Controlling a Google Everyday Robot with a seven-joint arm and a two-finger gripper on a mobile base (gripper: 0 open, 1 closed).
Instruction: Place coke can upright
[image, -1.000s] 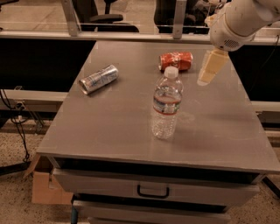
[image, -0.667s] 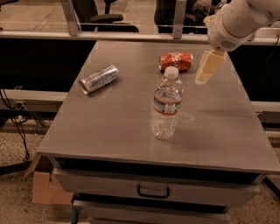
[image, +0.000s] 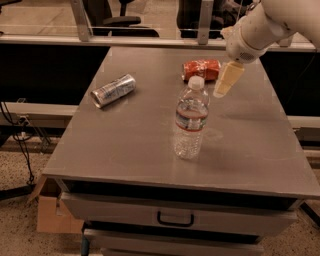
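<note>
The coke can (image: 201, 69), red-orange with white lettering, lies on its side at the far middle of the grey table (image: 150, 150). My gripper (image: 225, 82), on a white arm coming in from the upper right, hangs just to the right of the can and a little nearer than it, above the table. Its cream-coloured fingers point down and to the left. Nothing is in it.
A clear plastic water bottle (image: 190, 120) with a white cap stands upright in the middle of the table, in front of the can. A silver-and-blue can (image: 113, 90) lies on its side at the left. A drawer with a black handle (image: 175, 219) is below the front edge.
My gripper has shifted slightly to the left and down, closer to the coke can. The can, the bottle and the silver can have not moved.
</note>
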